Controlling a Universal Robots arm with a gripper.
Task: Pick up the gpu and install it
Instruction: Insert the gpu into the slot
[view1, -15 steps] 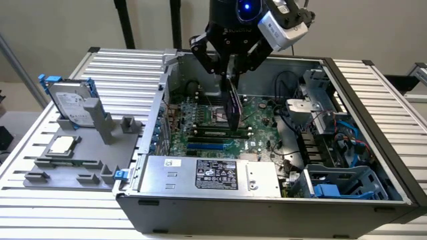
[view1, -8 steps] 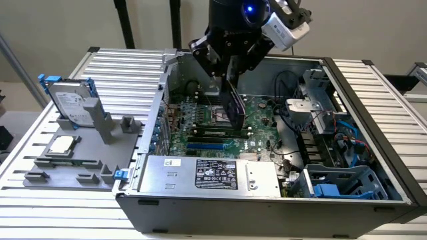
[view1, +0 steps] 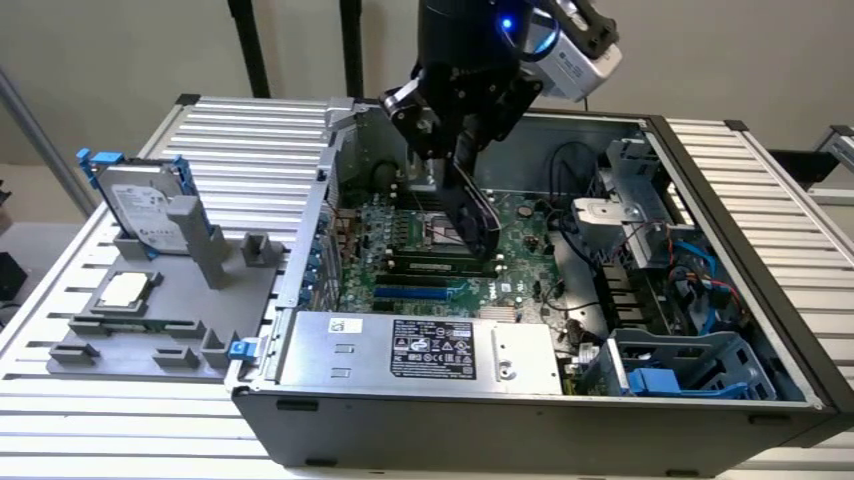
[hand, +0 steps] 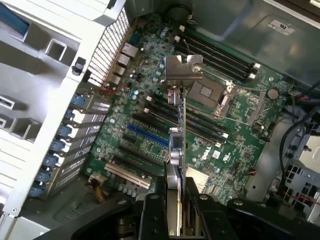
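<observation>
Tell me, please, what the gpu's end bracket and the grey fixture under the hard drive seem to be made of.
The end bracket of the gpu in the pincer: probably bare sheet metal, silver and shiny, with folded edges. The grey fixture holding the hard drive: likely matte plastic; even dull grey, blocky moulded shapes.

The gpu (hand: 180, 117) has a shiny metal bracket; the motherboard (hand: 119, 126) looks matt.

Case (view1: 534, 425) open; room above motherboard (view1: 400, 275) around gpu (hand: 178, 142); cables (view1: 571, 160), drive cage (view1: 641, 190) beside.
</observation>
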